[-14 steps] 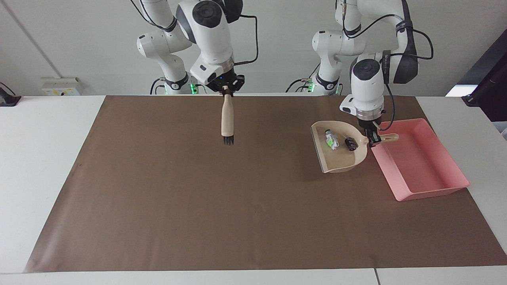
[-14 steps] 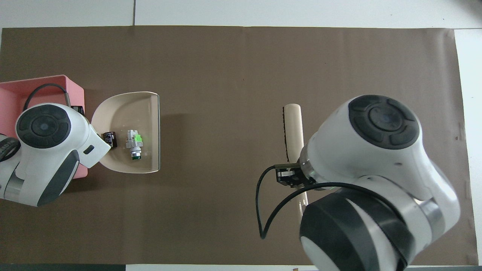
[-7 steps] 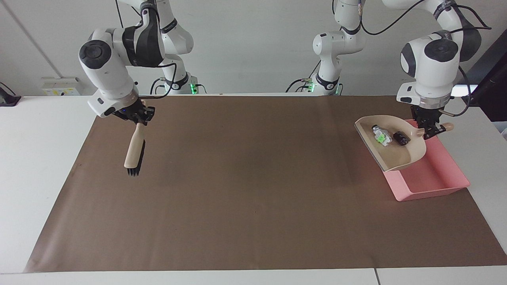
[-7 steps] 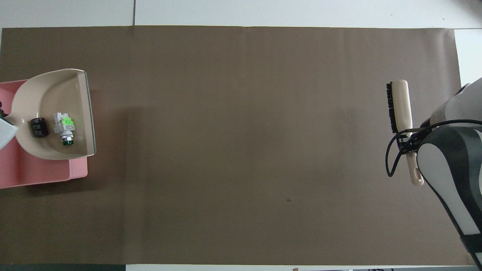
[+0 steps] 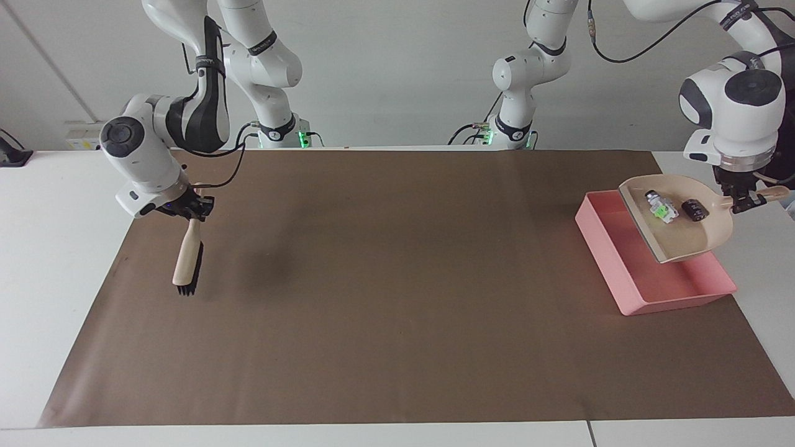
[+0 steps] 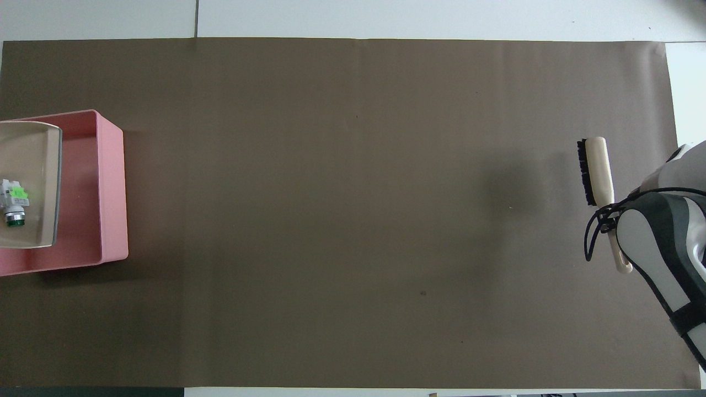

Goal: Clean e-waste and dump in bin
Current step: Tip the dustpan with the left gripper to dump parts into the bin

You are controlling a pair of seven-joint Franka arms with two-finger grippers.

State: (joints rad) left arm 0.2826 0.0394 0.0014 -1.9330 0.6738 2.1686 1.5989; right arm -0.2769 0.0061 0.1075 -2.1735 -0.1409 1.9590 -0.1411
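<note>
The e-waste is two small parts, a white one with a green patch (image 5: pixel 659 208) and a black one (image 5: pixel 694 209). Both lie in the beige dustpan (image 5: pixel 680 236). My left gripper (image 5: pixel 742 202) is shut on the dustpan's handle and holds it in the air over the pink bin (image 5: pixel 597 239) at the left arm's end of the table. In the overhead view the dustpan (image 6: pixel 33 226) covers part of the bin (image 6: pixel 113 182), and only the white part (image 6: pixel 14 199) shows. My right gripper (image 5: pixel 194 214) is shut on a wooden brush (image 5: pixel 186 264).
A brown mat (image 5: pixel 397 292) covers most of the white table. The brush (image 6: pixel 598 171) hangs bristles down above the mat at the right arm's end. The bin's floor (image 5: pixel 627 254) holds nothing that I can see.
My left arm has lifted the dustpan with the parts off the mat and carried it over the bin. My right arm has swung the brush from mid-table to its own end.
</note>
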